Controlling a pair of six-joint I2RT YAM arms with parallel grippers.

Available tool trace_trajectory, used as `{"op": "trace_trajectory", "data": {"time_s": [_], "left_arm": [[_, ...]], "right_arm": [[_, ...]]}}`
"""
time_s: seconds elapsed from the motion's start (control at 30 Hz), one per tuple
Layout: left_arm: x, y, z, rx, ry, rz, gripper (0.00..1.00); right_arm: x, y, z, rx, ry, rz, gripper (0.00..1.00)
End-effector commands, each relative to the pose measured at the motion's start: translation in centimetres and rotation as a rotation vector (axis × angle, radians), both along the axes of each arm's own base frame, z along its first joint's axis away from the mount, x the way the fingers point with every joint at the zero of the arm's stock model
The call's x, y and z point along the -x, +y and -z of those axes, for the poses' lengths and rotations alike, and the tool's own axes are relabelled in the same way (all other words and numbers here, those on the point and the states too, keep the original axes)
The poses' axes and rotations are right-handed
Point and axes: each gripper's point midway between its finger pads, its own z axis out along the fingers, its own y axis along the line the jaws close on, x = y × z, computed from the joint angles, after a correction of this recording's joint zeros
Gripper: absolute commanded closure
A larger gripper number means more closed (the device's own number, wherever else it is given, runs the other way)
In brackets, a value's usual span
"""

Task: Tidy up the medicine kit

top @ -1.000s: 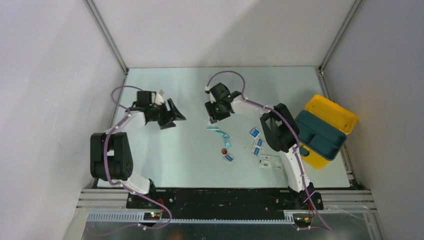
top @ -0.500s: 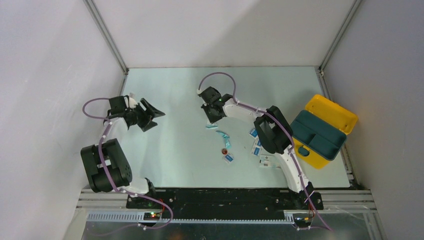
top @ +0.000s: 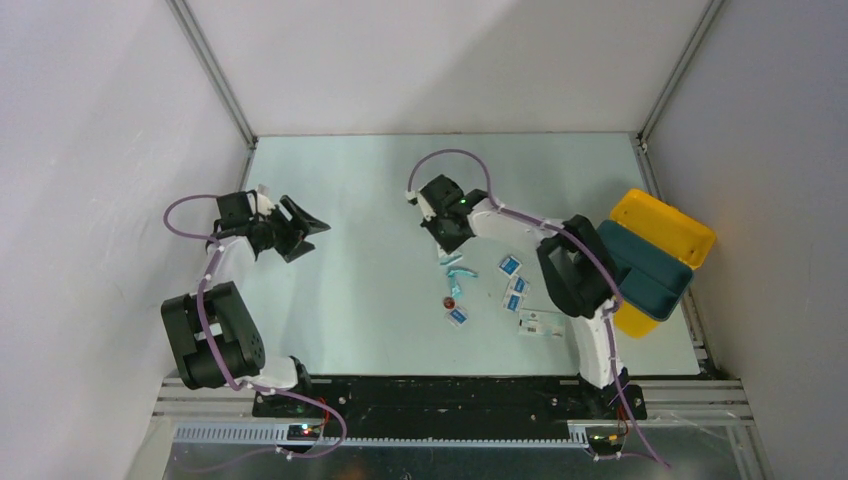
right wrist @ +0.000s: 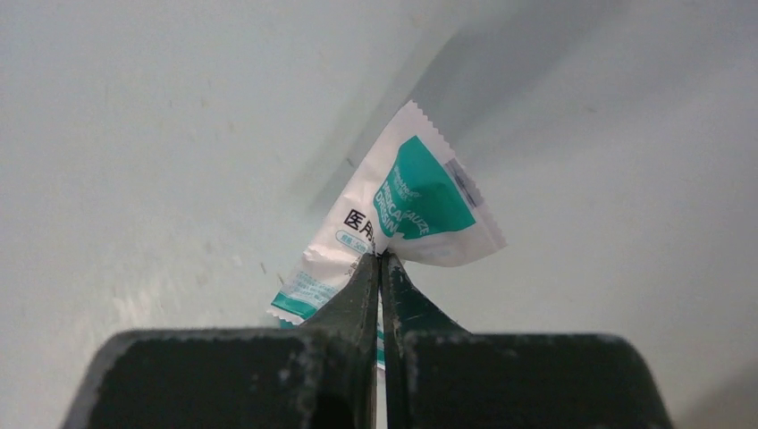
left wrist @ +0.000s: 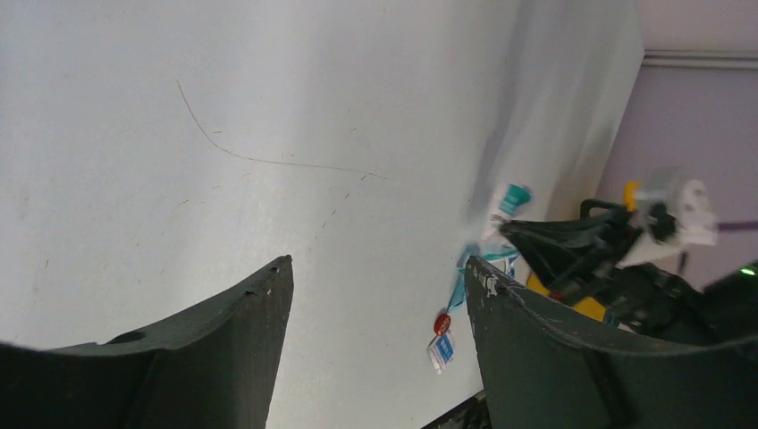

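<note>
- Medicine kit point(top: 668, 226) lies open at the right edge of the tabletop point(top: 360, 290).
- My right claw point(right wrist: 382, 259) has just pinched shut on a gauze packet point(right wrist: 425, 201) mid-tabletop, well apart from the kit; carrying it over looks next.
- My left claw point(left wrist: 377, 264) hangs wide, empty.

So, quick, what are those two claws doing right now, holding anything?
Left gripper: open, holding nothing.
Right gripper: closed, pinching a white-and-teal packet.

This is a robotics lab test cell. Plain white wall panels point(top: 450, 60), joined by grey aluminium corner posts point(top: 213, 72), box in a pale mint surface point(top: 370, 300). A black base plate point(top: 450, 398) sits on slotted aluminium framing point(top: 440, 433).
</note>
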Motion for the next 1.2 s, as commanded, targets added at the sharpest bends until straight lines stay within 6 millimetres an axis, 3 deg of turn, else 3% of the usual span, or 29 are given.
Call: {"op": "trace_trajectory", "data": {"time_s": [0.0,0.03,0.07,0.1,0.13,0.17,0.2,0.23,0.27,0.3,0.33,0.4,0.43,0.47,0.5,0.53,0.63,0.67,0.77,0.9,1.17], "left_arm": [[-0.8,0.0,-1.1,0.016,-0.041,0.019,0.25],[-0.8,0.0,-0.9,0.019,-0.035,0.022,0.25],[-0.9,0.0,-0.9,0.019,-0.037,0.028,0.25],[-0.9,-0.1,-0.8,0.024,-0.034,0.032,0.25],[-0.9,-0.2,-0.9,0.026,-0.036,0.038,0.25],[-0.9,-0.2,-0.9,0.025,-0.038,0.041,0.25],[-0.9,-0.3,-1.0,0.024,-0.044,0.048,0.25],[-0.9,-0.3,-1.1,0.021,-0.051,0.054,0.25],[-0.9,-0.5,-1.3,0.019,-0.059,0.066,0.26],[-0.9,-0.5,-1.4,0.015,-0.068,0.073,0.25],[-0.9,-0.7,-1.5,0.015,-0.073,0.08,0.25],[-0.9,-0.7,-1.7,0.011,-0.082,0.086,0.26],[-1.0,-0.7,-1.9,0.01,-0.087,0.091,0.25],[-1.0,-0.8,-1.9,0.011,-0.088,0.095,0.25],[-1.1,-0.9,-2.0,0.008,-0.094,0.099,0.26],[-1.1,-1.0,-1.9,0.01,-0.091,0.102,0.25],[-1.2,-1.2,-2.0,0.015,-0.091,0.108,0.25],[-1.2,-1.2,-2.0,0.018,-0.09,0.109,0.25],[-1.2,-1.3,-2.0,0.019,-0.09,0.111,0.25],[-1.2,-1.2,-2.2,0.013,-0.098,0.11,0.26],[-1.0,-1.2,-2.6,0.001,-0.111,0.106,0.26]], "right_arm": [[-1.1,-3.3,-9.3,-0.041,-0.173,-0.149,1.0],[-1.1,-4.2,-11.6,-0.043,-0.229,-0.179,1.0],[-1.4,-5.7,-11.8,-0.024,-0.246,-0.171,1.0],[-1.4,-6.9,-13.8,-0.015,-0.302,-0.188,1.0],[-1.6,-8.7,-14.0,0.011,-0.312,-0.173,1.0],[-1.4,-9.9,-16.0,0.02,-0.363,-0.191,1.0],[-1.4,-11.9,-16.1,0.038,-0.361,-0.176,1.0],[-1.0,-13.1,-17.9,0.044,-0.403,-0.203,1.0],[-0.8,-15.2,-18.0,0.07,-0.394,-0.185,1.0],[-0.5,-16.5,-19.4,0.088,-0.431,-0.203,1.0],[0.0,-19.0,-20.1,0.129,-0.441,-0.203,1.0],[0.9,-22.7,-21.0,0.189,-0.457,-0.188,1.0],[1.5,-24.5,-20.4,0.193,-0.429,-0.18,1.0],[2.1,-25.7,-21.4,0.223,-0.466,-0.214,1.0],[2.9,-27.4,-20.6,0.23,-0.444,-0.215,1.0],[3.7,-28.4,-21.4,0.267,-0.478,-0.267,1.0],[5.9,-31.7,-20.4,0.312,-0.475,-0.315,1.0],[6.4,-32.3,-20.6,0.348,-0.492,-0.356,1.0],[8.4,-33.5,-19.1,0.355,-0.429,-0.414,1.0],[10.7,-33.4,-16.8,0.326,-0.326,-0.519,1.0],[10.1,-33.9,-13.4,0.324,-0.246,-0.574,0.99]]}}
